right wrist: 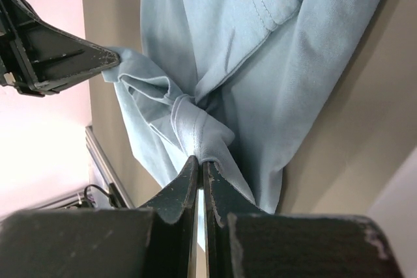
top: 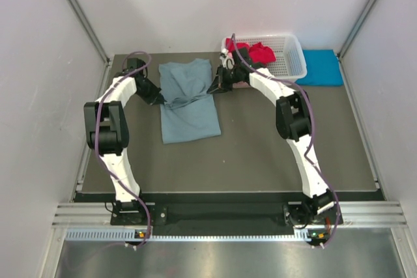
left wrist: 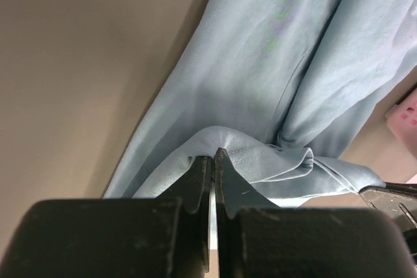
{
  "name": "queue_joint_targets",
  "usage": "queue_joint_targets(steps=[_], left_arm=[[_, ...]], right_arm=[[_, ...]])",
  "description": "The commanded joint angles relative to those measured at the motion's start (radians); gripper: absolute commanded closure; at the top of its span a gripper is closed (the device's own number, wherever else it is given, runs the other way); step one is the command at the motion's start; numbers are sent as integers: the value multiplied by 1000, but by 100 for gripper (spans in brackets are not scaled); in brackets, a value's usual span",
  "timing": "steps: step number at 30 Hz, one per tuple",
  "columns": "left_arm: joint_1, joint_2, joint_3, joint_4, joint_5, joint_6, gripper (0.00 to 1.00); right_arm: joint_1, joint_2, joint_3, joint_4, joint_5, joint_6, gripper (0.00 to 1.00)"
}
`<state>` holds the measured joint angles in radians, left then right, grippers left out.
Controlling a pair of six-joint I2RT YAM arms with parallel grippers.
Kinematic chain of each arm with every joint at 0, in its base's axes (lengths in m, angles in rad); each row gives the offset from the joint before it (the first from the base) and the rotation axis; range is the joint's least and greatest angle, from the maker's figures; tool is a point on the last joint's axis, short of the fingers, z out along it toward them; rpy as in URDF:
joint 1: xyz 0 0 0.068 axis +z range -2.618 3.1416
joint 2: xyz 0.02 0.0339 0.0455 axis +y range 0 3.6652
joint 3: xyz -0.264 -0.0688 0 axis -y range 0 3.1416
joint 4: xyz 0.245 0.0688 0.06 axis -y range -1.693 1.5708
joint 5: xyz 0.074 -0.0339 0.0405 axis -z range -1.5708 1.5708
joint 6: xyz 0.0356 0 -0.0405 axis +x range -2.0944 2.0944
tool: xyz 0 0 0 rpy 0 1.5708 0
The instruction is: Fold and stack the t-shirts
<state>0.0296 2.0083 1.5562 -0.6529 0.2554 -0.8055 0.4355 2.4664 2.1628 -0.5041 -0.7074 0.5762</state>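
Observation:
The large dusty grey-blue t-shirt (top: 189, 102) lies at the back middle of the table, bunched across its middle. My left gripper (top: 158, 99) is shut on its left edge; in the left wrist view the gripper (left wrist: 214, 154) pinches a fold of the grey-blue cloth (left wrist: 273, 56). My right gripper (top: 215, 87) is shut on the shirt's right edge; in the right wrist view the gripper (right wrist: 199, 159) pinches a gathered fold of the shirt (right wrist: 260, 63). A red t-shirt (top: 259, 51) sits in the white basket (top: 294, 63). A turquoise t-shirt (top: 321, 67) lies folded at the back right.
The white lattice basket stands at the back, just right of my right gripper, with some pink cloth (top: 242, 83) at its near left corner. Grey walls close in the table at the back and both sides. My left gripper's fingers (right wrist: 58, 63) show in the right wrist view.

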Motion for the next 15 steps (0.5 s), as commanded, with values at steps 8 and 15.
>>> queue_joint_targets(steps=[8, 15], left_arm=[[21, 67, 68, 75, 58, -11, 100], [26, 81, 82, 93, 64, -14, 100]], right_arm=[[-29, 37, 51, 41, 22, 13, 100], [-37, 45, 60, 48, 32, 14, 100]])
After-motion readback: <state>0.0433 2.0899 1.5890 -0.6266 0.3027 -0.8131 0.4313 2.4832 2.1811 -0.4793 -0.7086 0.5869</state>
